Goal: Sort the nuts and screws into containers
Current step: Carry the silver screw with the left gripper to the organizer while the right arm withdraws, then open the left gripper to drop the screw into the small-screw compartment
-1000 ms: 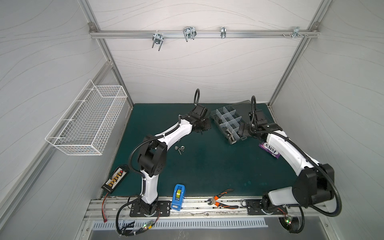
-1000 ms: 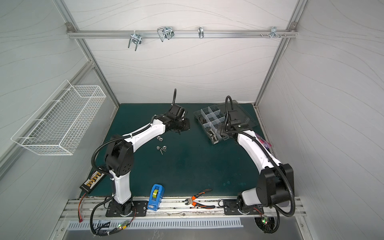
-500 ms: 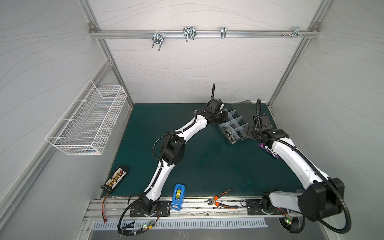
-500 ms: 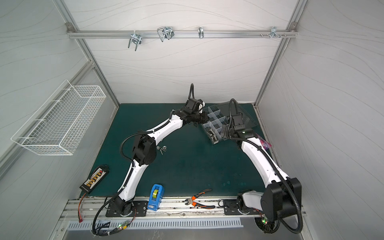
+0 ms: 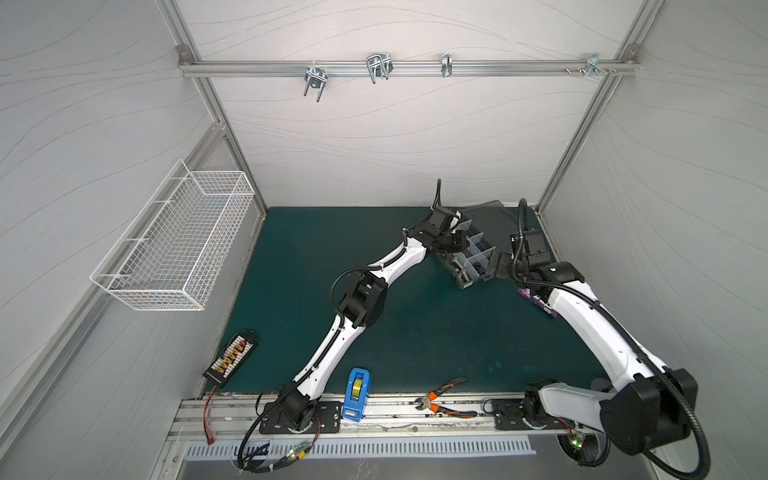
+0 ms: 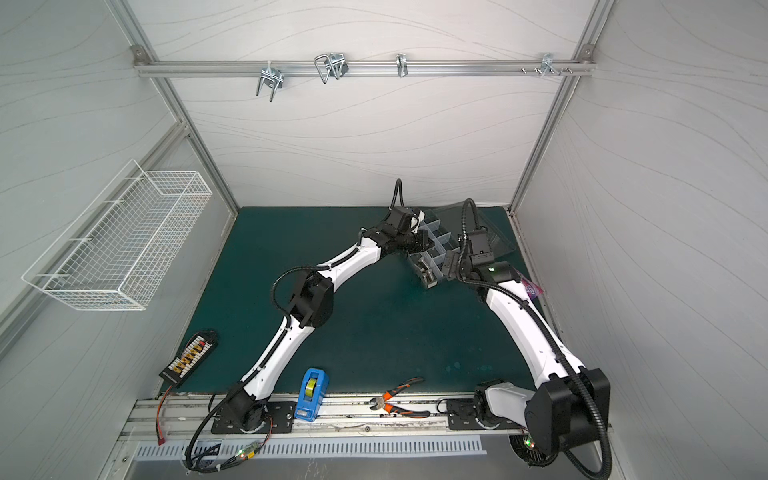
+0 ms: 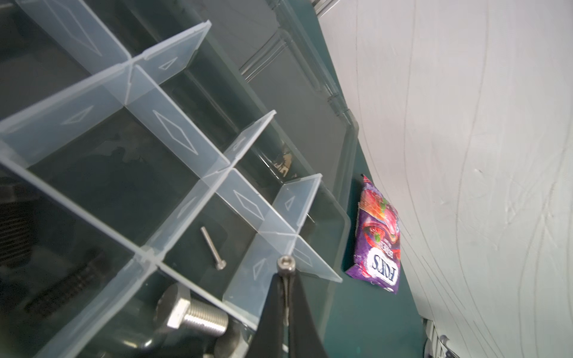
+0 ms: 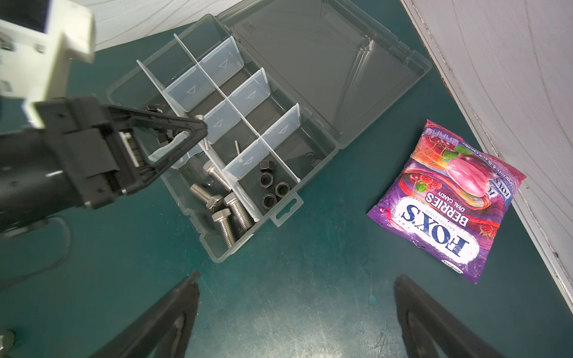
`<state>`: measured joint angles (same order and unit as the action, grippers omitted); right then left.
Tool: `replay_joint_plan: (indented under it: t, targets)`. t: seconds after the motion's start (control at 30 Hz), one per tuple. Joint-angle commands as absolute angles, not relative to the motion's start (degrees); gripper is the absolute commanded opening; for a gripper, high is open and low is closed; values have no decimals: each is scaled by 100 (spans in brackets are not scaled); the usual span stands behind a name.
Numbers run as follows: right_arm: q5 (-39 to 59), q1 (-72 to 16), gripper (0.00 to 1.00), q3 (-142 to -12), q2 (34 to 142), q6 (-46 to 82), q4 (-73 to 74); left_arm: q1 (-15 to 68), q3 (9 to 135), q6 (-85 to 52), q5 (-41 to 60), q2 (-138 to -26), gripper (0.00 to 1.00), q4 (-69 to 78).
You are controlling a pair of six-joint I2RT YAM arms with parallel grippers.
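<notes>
left pincer (image 7: 285, 276) swung over organizer box (image 8: 329, 154) — clamping thin screw (image 7: 285, 264); right pincer (image 8: 297, 277) gapes empty.

Shiny metal screws (image 8: 235, 210), dull black nuts (image 8: 269, 201), translucent plastic containers (image 8: 249, 93), glossy candy bag (image 8: 449, 201).

The organizer box (image 5: 478, 250) sits at 1 o'clock on the mat (image 5: 415, 332). Left gripper (image 5: 456, 242) hangs over it; right gripper (image 5: 496, 264) at its 4 o'clock.

I find the organizer box (image 8: 280, 214) at rear right, its lid (image 8: 325, 62) open behind it. In its front end compartment (image 8: 214, 248), bolts (image 8: 223, 201); alongside, nuts (image 8: 273, 189); behind the nuts, a thin screw (image 7: 212, 248). A candy bag (image 8: 449, 201) lies right of the box. My left gripper (image 8: 198, 127), gripping a second screw (image 7: 285, 265), hangs above the box.
</notes>
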<state>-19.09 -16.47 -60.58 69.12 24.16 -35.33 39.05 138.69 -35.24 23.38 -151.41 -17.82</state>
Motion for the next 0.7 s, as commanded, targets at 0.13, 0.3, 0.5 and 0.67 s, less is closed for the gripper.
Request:
replay_joint_plan:
  t: [0.13,0.3,0.5,0.67]
  targets:
    - [-1824,-1626,99,-5988,6734,2495,-3553,3917,14291,-3678,2321,-15435,15,-1416]
    - [-1768,-1619,99,-5964,6736,2450,-3534,3920,14399,-3735,2292,-15538,27,-1390]
    - [-1666,-1621,99,-5907,6685,2344,-3483,3915,14446,-3643,2208,-15392,29,-1564]
    - [-1503,-1624,99,-5889,6675,2295,-3419,3831,13527,-3577,1942,-14495,35,-1448]
